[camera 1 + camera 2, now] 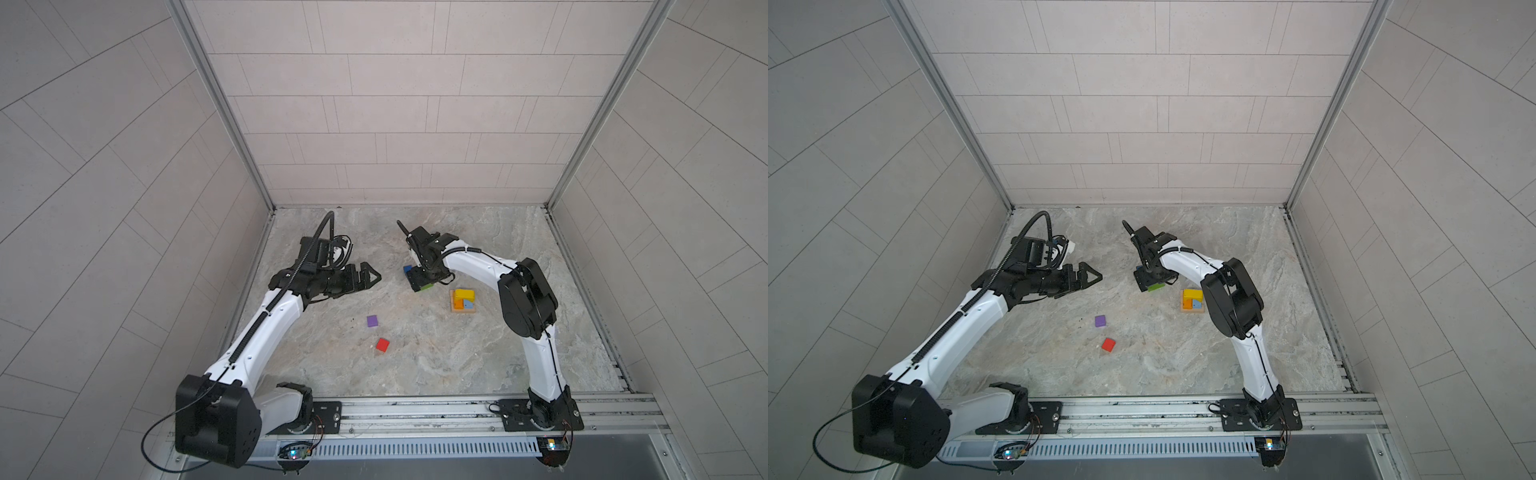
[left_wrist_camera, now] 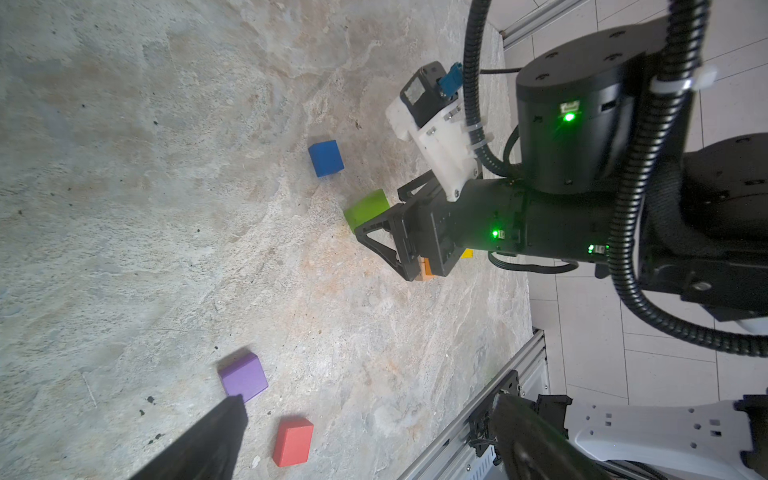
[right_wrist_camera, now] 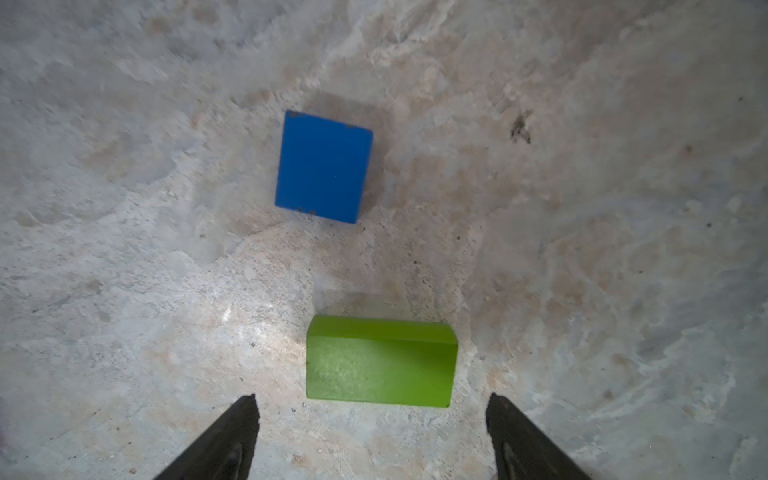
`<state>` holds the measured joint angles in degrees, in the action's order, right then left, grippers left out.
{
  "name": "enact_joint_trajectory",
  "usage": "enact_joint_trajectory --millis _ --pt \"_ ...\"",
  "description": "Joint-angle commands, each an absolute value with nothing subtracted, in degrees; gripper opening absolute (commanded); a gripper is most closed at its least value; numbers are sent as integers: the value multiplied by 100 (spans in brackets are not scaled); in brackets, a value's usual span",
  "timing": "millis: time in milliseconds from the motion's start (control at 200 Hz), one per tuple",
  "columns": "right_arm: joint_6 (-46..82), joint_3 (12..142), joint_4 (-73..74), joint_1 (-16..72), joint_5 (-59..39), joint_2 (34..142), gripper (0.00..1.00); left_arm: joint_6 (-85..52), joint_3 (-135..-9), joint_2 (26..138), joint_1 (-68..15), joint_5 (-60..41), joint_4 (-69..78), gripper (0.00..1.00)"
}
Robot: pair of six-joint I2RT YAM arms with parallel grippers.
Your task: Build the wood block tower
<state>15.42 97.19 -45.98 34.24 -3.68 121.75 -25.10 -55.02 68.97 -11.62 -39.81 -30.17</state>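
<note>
Gaping wide on the left, the left gripper is well apart from the green bar, which lies flat just ahead of the nearer right gripper, jaws spread, the bar's long axis running fingertip to fingertip, left of the tower.

White arm shells, black joint housings, ribbed black conduit, green LEDs

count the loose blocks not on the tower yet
4. The purple cube and red cube lie in the middle of the table; the green bar lies at the right gripper tips, the dark-blue cube just beyond it. More may be hidden under that gripper.
</note>
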Motion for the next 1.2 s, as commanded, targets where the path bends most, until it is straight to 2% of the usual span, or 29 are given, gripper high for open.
enact_joint_trajectory --millis 0,495,721,1026,1196 --pt "1459 9895 -4737 3458 -254 12266 85 -2531 -5449 6785 -1119 -4068 -2892 100" --pt "1494 9995 -4733 3455 -220 12625 70 -2540 -5449 6800 -1110 -4092 -2887 100" --pt "1603 9906 -4703 3461 -177 12597 60 -2538 -5449 6786 -1079 -4105 -2883 100" --pt "2386 9793 -4740 3460 56 11949 36 -2548 -5440 6785 -1075 -4105 -2892 100" --pt "2909 9584 -4758 3457 334 11257 35 -2557 -5438 6792 -1074 -4113 -2870 100"
